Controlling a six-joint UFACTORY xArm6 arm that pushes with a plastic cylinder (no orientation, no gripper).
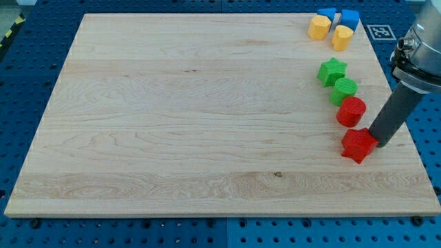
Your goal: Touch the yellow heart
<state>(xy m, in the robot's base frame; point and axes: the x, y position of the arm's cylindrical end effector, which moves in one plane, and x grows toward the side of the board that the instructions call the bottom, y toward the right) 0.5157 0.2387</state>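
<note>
Tip (378, 144): you had it touching the red star (358, 145).
Yellow heart (342, 37): sat close to other blocks, top right.
Jaws: your rod carried none.

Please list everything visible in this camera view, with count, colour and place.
wooden board: one, light wood, fills the view's centre
blue blocks: two, blue, top right corner
yellow heart block: one, yellow, top right
yellow rounded block: one, yellow, left of the heart
green star block: one, green, right side
green rounded block: one, green, below the star
red rounded block: one, red, right side
red star block: one, red, lower right
my tip: one, dark rod, beside the red star's right edge
</note>
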